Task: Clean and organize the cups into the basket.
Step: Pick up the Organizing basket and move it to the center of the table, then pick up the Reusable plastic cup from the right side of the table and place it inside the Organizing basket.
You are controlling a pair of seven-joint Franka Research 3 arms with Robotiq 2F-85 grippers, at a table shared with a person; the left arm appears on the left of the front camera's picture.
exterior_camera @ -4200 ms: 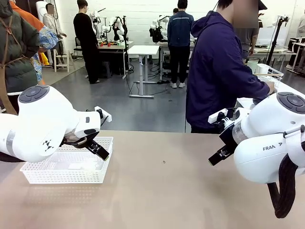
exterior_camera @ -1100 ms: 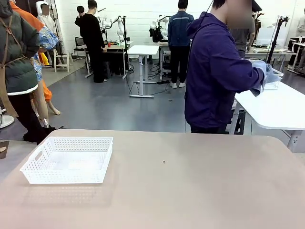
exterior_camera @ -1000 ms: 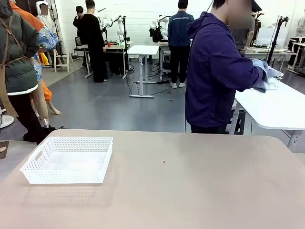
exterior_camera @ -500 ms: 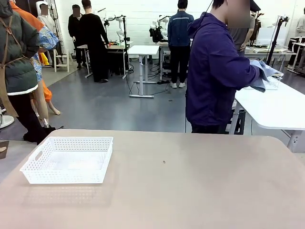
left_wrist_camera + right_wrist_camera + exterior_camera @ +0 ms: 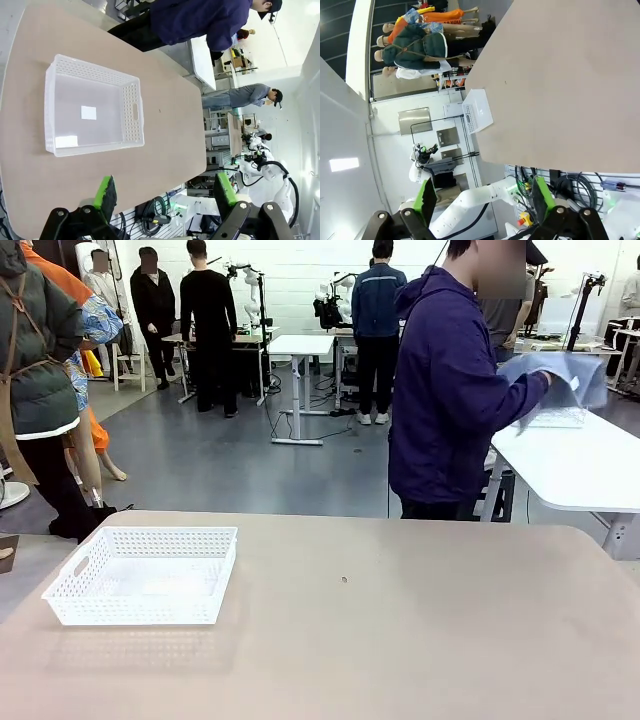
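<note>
Now the empty basket (image 5: 135, 605) is set near the counter's (image 5: 400, 640) left edge. It is judged light and bendy, best held by a handle hole (image 5: 135, 111). Left jaws and right jaws are spread wide, holding nothing. Its floor is shown from the left wrist; a person's (image 5: 450, 390) blue cloth (image 5: 560, 368) from the front.

One basket (image 5: 140, 575), one blue cloth (image 5: 560, 370), and two pincers: left pincer (image 5: 165, 190) and right pincer (image 5: 485, 194).
</note>
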